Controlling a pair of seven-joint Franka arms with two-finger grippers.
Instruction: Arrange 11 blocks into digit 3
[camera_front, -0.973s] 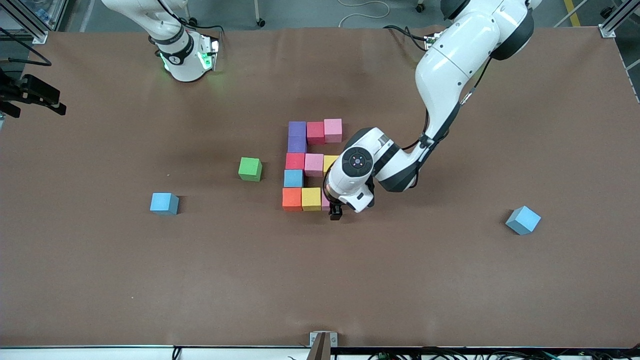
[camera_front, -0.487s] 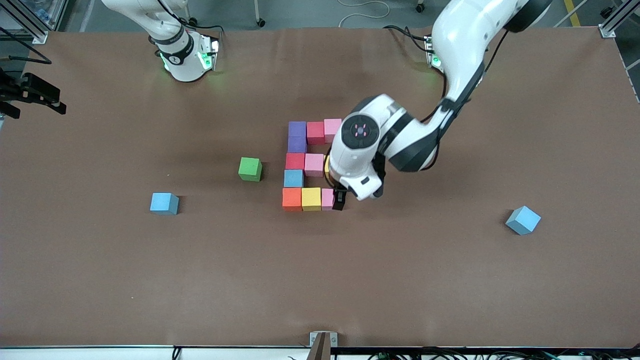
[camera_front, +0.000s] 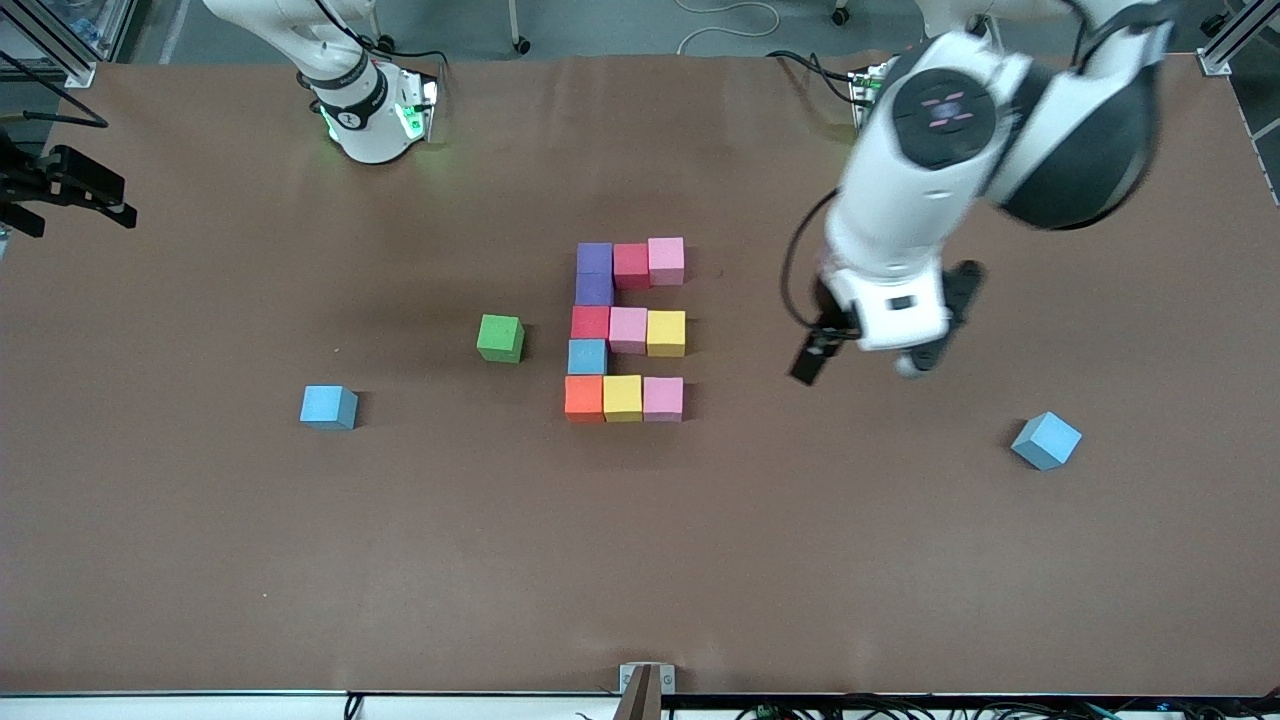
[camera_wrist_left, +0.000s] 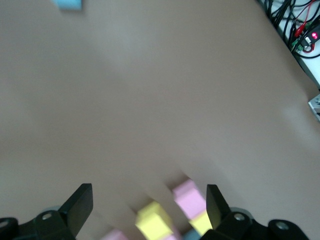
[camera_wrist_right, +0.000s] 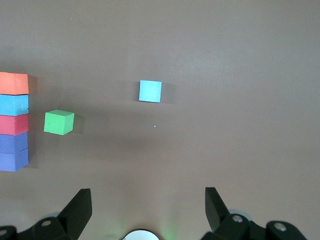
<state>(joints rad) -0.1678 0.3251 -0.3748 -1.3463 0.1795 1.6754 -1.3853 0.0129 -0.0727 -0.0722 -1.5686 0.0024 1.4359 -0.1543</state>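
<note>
The blocks (camera_front: 628, 329) lie together mid-table in three rows joined by a column at the right arm's end. Purple (camera_front: 594, 257), red (camera_front: 631, 265) and pink (camera_front: 666, 260) form the farthest row. Orange (camera_front: 584, 397), yellow (camera_front: 622, 397) and pink (camera_front: 663, 398) form the nearest. My left gripper (camera_front: 862, 362) hangs open and empty over bare table, beside the figure toward the left arm's end. Its wrist view shows the gripper (camera_wrist_left: 148, 202) above a blurred yellow block (camera_wrist_left: 152, 220) and pink block (camera_wrist_left: 189, 196). My right gripper (camera_wrist_right: 147, 205) is open and empty, high over its own end of the table.
A green cube (camera_front: 500, 337) sits beside the figure toward the right arm's end, with a blue cube (camera_front: 328, 407) farther that way. Another blue cube (camera_front: 1046, 440) lies tilted near the left arm's end. A silver bracket (camera_front: 65, 185) juts in at the table's edge.
My left gripper has risen off the nearest pink block and swung toward the left arm's end. That block stays beside the yellow one. The right arm has not moved.
</note>
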